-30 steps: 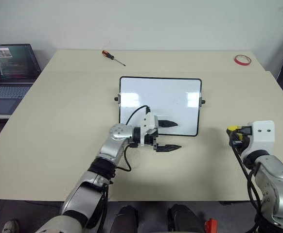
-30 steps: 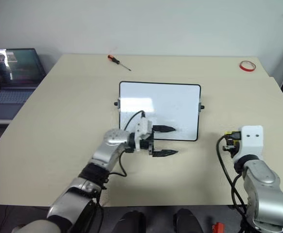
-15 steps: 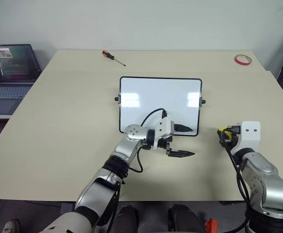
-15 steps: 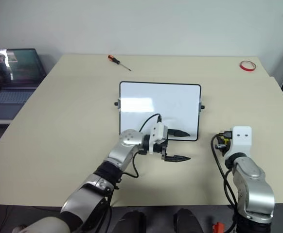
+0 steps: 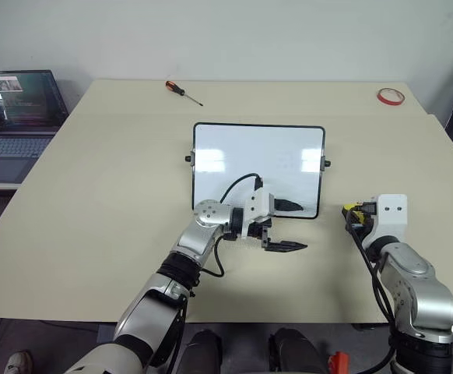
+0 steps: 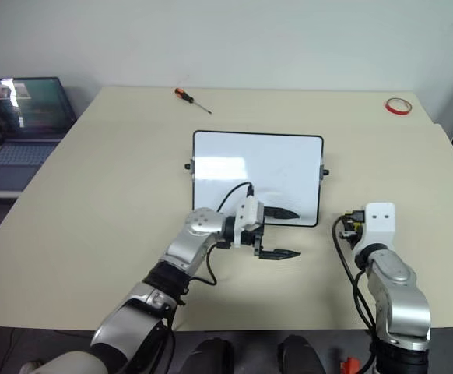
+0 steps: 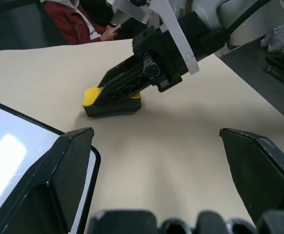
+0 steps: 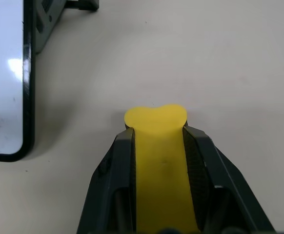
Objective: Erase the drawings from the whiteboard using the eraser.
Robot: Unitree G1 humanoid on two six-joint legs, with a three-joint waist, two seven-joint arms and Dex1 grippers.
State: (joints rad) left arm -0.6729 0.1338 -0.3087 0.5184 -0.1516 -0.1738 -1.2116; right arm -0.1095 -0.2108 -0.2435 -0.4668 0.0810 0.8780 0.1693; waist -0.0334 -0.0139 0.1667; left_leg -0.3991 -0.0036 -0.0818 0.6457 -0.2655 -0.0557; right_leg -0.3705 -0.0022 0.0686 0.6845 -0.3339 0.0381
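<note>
The whiteboard (image 5: 246, 160) lies flat mid-table, black-framed with small side knobs. I can make out no drawings on its white face. My left gripper (image 5: 290, 227) is open at the board's near right corner, with one finger (image 5: 287, 206) over the frame and the other (image 5: 285, 246) over bare table. My right gripper (image 5: 354, 213) is shut on the yellow eraser (image 8: 155, 119) and sits low on the table just right of the board. The left wrist view shows the eraser (image 7: 90, 96) with its dark underside down against the tabletop.
A laptop (image 5: 15, 117) stands off the table's left side. A screwdriver (image 5: 182, 91) lies at the far edge and a red tape ring (image 5: 389, 96) at the far right corner. A seated person (image 7: 78, 22) is beyond the table's right side.
My right gripper with the eraser has come down and in towards the board's right edge. My left gripper has shifted slightly right along the board's near edge.
</note>
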